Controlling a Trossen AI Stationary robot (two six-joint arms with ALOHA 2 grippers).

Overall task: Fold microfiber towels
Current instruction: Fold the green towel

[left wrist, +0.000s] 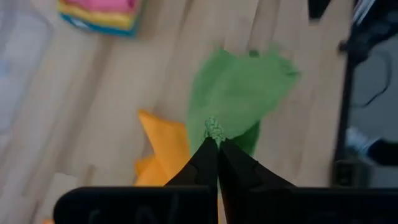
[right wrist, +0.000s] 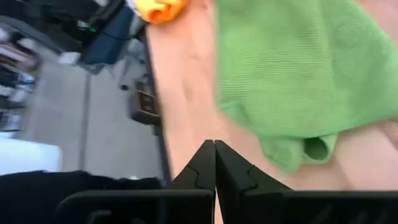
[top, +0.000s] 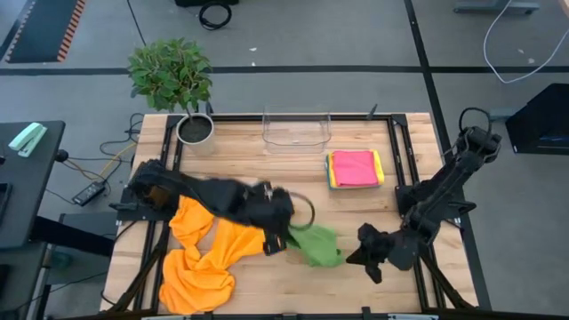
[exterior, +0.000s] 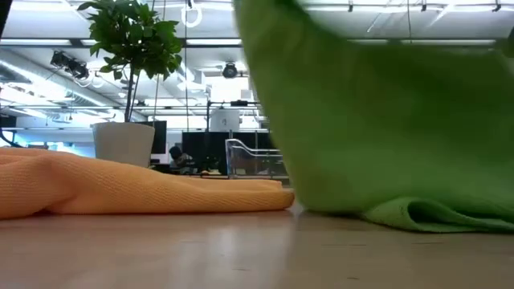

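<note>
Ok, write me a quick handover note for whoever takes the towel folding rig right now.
Left claw: shut on the green towel, pinching one edge and lifting it near the table's middle front.
Right claw: shut, empty, well above the table beside the green towel.
Done: folded stack with pink on top, yellow and blue edges showing, at the back right by the clear bin.
Left: the green towel, plus the orange towels lying crumpled at front left.
</note>
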